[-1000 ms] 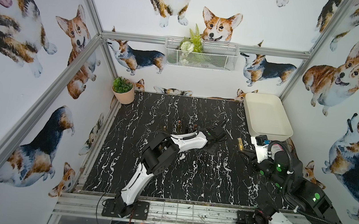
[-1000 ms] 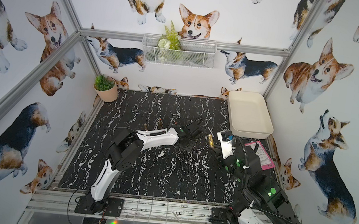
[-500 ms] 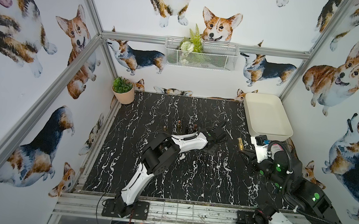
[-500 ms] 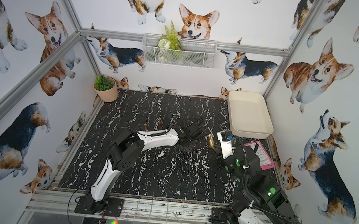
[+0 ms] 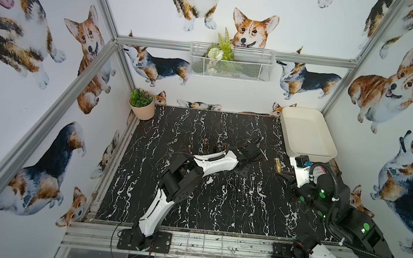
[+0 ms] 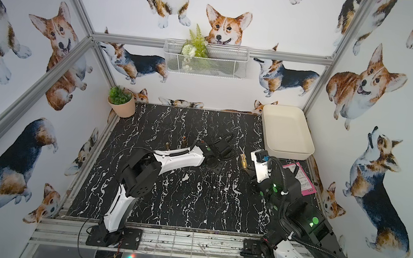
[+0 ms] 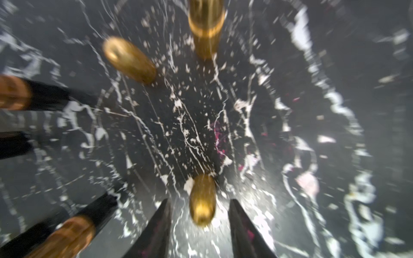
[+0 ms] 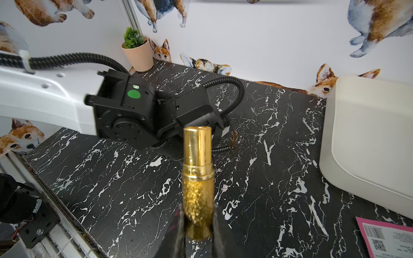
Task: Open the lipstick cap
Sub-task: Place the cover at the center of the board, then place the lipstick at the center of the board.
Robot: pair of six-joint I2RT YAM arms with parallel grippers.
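I see right gripper clamped on gold lipstick — left gripper spread, cap loose between its jaws.

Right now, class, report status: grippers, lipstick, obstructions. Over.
Left gripper open around cap on table. Right gripper shut on lipstick, uncapped. Other lipsticks stand nearby.

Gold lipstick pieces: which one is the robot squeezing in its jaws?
The shiny gold lipstick tube with the glittery base, pinched in the right jaws. Two plain gold caps sit loose on the black marble table, one between the open left jaws.
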